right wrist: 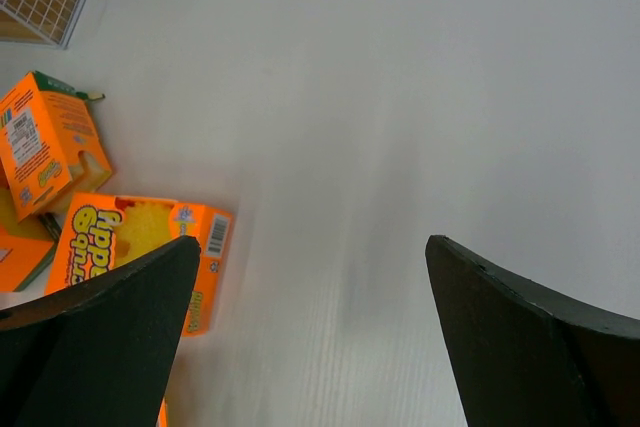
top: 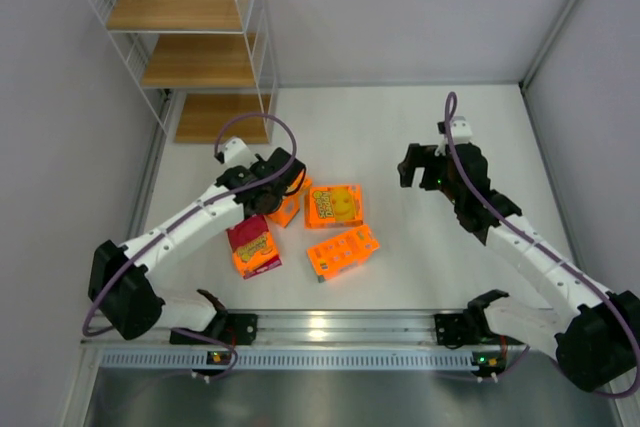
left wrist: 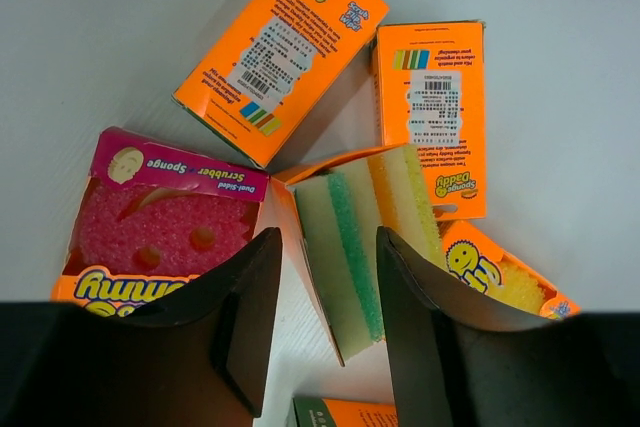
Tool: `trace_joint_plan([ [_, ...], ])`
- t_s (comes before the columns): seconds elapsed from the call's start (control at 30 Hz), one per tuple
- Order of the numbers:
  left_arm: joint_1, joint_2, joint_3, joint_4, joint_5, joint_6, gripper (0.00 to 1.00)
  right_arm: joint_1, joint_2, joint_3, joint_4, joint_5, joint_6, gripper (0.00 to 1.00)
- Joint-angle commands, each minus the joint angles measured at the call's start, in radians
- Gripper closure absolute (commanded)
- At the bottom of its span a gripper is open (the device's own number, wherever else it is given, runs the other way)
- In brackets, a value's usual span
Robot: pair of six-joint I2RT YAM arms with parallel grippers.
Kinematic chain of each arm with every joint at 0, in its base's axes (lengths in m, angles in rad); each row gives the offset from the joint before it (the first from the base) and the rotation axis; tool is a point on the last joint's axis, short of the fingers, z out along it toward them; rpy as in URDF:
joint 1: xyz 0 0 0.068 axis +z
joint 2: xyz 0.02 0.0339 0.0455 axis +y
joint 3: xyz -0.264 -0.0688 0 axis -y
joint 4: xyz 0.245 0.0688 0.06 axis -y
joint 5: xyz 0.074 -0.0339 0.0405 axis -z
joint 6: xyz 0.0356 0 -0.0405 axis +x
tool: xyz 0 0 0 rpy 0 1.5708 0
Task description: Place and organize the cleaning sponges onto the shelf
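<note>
Where left claw (left wrist: 328,237) gapes, "Sponge Daddy" pack (left wrist: 280,52)

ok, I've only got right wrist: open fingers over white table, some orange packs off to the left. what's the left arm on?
Observer: Left gripper is open above the sponge packs. A yellow-green striped pack shows in the gap between its fingers.
Operator: anything on the shelf?
Observer: No. The top view shows all three boards of the shelf bare.
Operator: where am I relative to the pile?
Observer: In the top view, the right gripper sits well apart from the packs, to their right, touching none.
</note>
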Motion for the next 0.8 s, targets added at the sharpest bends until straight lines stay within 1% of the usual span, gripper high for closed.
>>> trace_joint_plan([
  [0.0,0.009,0.011,-0.007,-0.012,0.011,-0.021,0.53,-0.008,-0.005,0.026,0.031,-0.059,0.012,0.01],
  [0.13,0.017,0.012,-0.013,-0.011,0.014,-0.012,0.63,-0.008,0.005,0.02,0.065,-0.154,0.009,0.01],
  [0.2,0.026,0.014,-0.01,-0.011,0.022,-0.008,0.69,-0.008,0.012,0.017,0.082,-0.176,0.012,0.01],
  [0.23,0.028,0.015,-0.008,-0.009,0.023,-0.003,0.74,-0.008,0.017,0.019,0.087,-0.193,0.012,0.01],
  [0.3,0.032,0.02,-0.002,-0.009,0.028,0.006,0.77,-0.008,0.029,0.022,0.093,-0.235,0.014,0.01],
  [0.33,0.034,0.018,0.001,-0.011,0.028,0.029,0.87,-0.006,0.031,0.02,0.093,-0.257,0.012,0.0],
  [0.4,0.044,0.017,0.027,-0.011,0.034,0.075,0.93,-0.005,0.04,0.017,0.143,-0.33,0.008,0.0],
  [0.43,0.05,0.009,0.039,-0.011,0.037,0.142,1.0,-0.005,0.043,0.014,0.153,-0.355,0.0,0.01],
  [0.5,0.078,-0.002,0.086,-0.008,0.054,0.224,1.0,0.002,0.044,0.011,0.197,-0.421,-0.008,0.01],
  [0.53,0.089,-0.006,0.108,-0.008,0.057,0.326,1.0,0.009,0.044,0.003,0.218,-0.438,-0.009,0.0],
  [0.6,0.106,-0.008,0.177,0.008,0.077,0.452,1.0,0.015,0.052,0.002,0.264,-0.481,-0.008,0.01],
  [0.63,0.112,-0.005,0.2,0.008,0.101,0.561,1.0,0.018,0.055,0.011,0.274,-0.493,-0.005,0.01],
  [0.7,0.126,0.009,0.258,0.017,0.161,0.67,1.0,0.02,0.067,0.02,0.292,-0.504,0.002,0.01],
  [0.73,0.138,0.017,0.271,0.02,0.221,0.759,1.0,0.022,0.07,0.034,0.294,-0.504,0.003,0.0],
  [0.77,0.143,0.018,0.29,0.028,0.252,0.802,1.0,0.023,0.08,0.043,0.294,-0.504,0.006,0.01],
])
